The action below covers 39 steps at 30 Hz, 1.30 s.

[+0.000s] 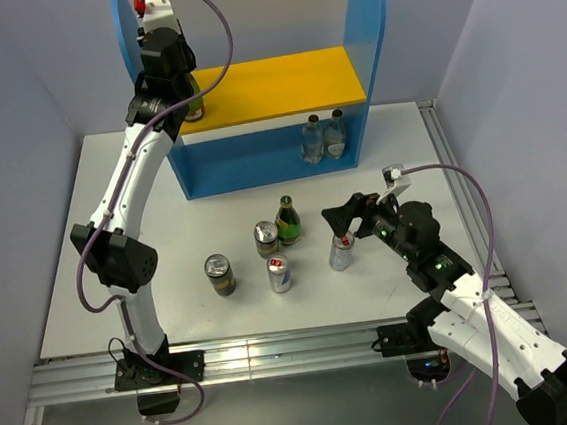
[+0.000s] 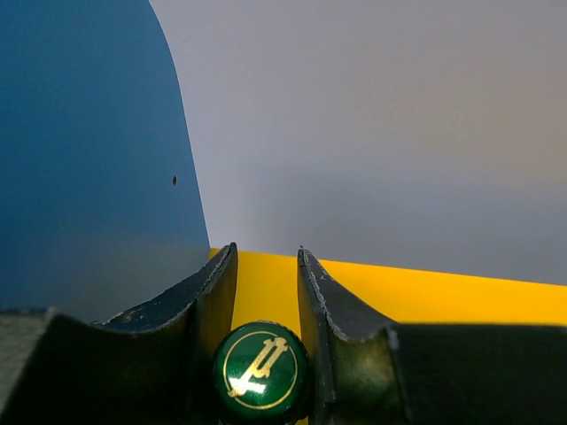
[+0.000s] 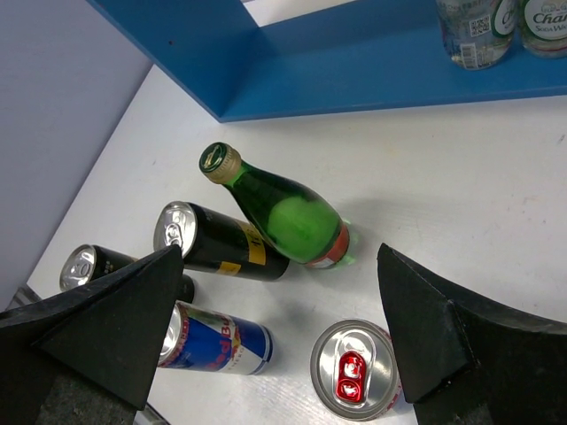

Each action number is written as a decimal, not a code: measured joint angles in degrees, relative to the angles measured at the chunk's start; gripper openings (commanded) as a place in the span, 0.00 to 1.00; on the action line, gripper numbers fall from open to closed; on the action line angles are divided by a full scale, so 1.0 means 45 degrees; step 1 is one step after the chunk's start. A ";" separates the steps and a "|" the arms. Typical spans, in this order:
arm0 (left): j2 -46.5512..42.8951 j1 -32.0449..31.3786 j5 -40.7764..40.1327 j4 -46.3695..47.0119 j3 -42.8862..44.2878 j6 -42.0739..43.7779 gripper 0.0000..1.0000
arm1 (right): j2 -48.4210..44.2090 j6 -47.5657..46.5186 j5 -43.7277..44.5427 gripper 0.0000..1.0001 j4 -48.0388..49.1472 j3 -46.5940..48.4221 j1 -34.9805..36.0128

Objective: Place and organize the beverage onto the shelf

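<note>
green-capped bottle (image 2: pixel 260 370) sits clamped in the left hand (image 2: pixel 266 252).

**Open Room to the Right, Crowding at the Centre**

The yellow upper board (image 1: pixel 291 81) of the blue-sided shelf (image 1: pixel 366 24) lay bare from its middle to its right end. At its left end the left gripper (image 2: pixel 266 266) clamped a green bottle with a green-and-gold cap (image 2: pixel 260 370). Two clear plastic water bottles (image 1: pixel 322 136) blocked the lower level's right end. At the white table's (image 1: pixel 409 160) middle, a gold-necked green bottle (image 1: pixel 286 222), a black can (image 1: pixel 266 239), a black-and-gold can (image 1: pixel 219 276) and a blue-and-silver can (image 1: pixel 280 275) crowded together. A red-tabbed silver can (image 1: pixel 341 255) stood beneath the spread right gripper (image 1: pixel 346 216), with bare surface toward the right edge.
</note>
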 measured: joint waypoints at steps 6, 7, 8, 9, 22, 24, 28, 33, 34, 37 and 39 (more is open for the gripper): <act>0.0389 0.0058 -0.0175 0.0665 0.0185 0.0306 0.13 | 0.0151 0.0039 0.0000 0.97 0.0010 -0.0010 0.0000; 0.0432 0.0073 -0.0175 0.0792 0.0185 0.0374 0.23 | 0.0189 0.0039 0.0000 0.97 0.0010 -0.0010 0.0000; 0.0471 0.0073 -0.0175 0.0918 0.0185 0.0457 0.30 | 0.0228 0.0044 0.0000 0.97 0.0010 -0.0015 0.0000; 0.0495 0.0083 -0.0185 0.0991 0.0185 0.0505 0.47 | 0.0257 0.0049 0.0000 0.97 0.0010 -0.0015 0.0000; 0.0583 0.0102 -0.0355 0.1977 -0.0374 0.0753 0.99 | 0.0350 0.0049 0.0000 0.97 0.0092 -0.0015 0.0000; 0.0500 0.0102 -0.0325 0.1778 -0.0447 0.0665 0.99 | 0.0359 0.0049 0.0000 0.97 0.0092 -0.0015 0.0000; -0.0301 0.0000 -0.0175 0.1418 -0.1175 0.0588 0.99 | 0.0364 0.0044 0.0000 0.97 0.0092 -0.0015 0.0000; -0.1583 -0.0287 -0.0146 0.0986 -0.1549 0.0296 0.99 | 0.0359 0.0049 -0.0005 0.97 0.0092 -0.0015 0.0000; -0.1875 -0.0340 -0.0155 0.0918 -0.1549 0.0282 0.99 | 0.0359 0.0053 -0.0005 0.97 0.0092 -0.0015 0.0000; -0.2594 -0.0573 -0.0335 0.0699 -0.1554 0.0282 0.99 | 0.0359 0.0083 -0.0005 0.97 0.0092 -0.0015 0.0000; -0.3065 -0.0801 -0.0432 0.0437 -0.1554 0.0272 0.99 | 0.0359 0.0087 0.0000 0.97 0.0097 -0.0015 0.0000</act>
